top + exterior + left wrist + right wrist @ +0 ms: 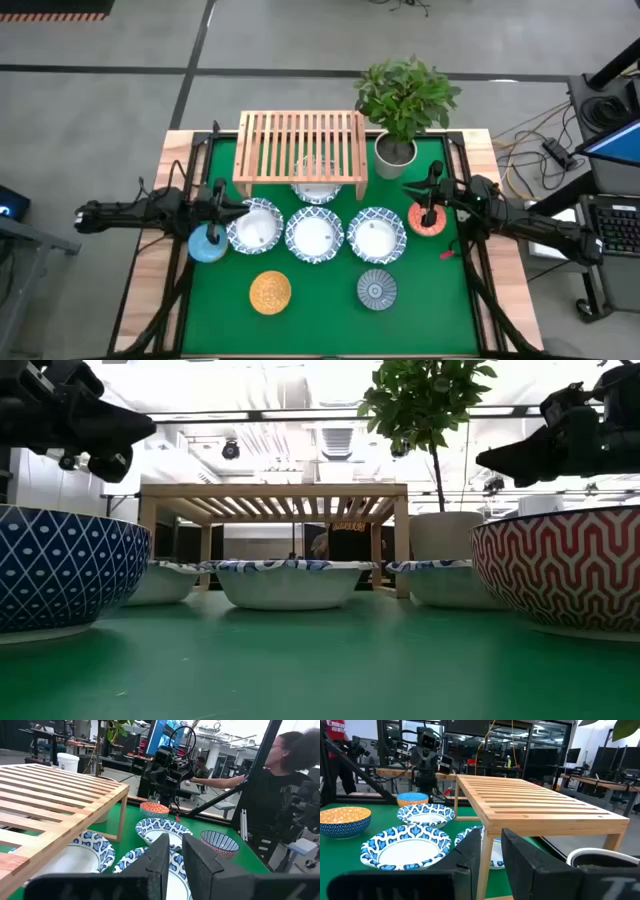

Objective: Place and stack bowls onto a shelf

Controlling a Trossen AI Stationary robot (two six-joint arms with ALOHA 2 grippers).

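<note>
Four white bowls (315, 237): blue patterned rims (one under the shelf (300, 148))
Desk (320, 305): green mat
Left claw (172, 851): narrowly open, empty
Right claw (491, 845): narrowly open, empty

The dark left arm reaches in from the left side of the table. Its two-finger left gripper (217, 212) has a small gap between its fingers. The dark right arm reaches in from the right. Its right gripper (432, 197) matches.

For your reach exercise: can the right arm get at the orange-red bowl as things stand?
Probably yes. The right gripper hovers right over the orange-red bowl, with nothing between them; the plant pot stands clear behind.
</note>
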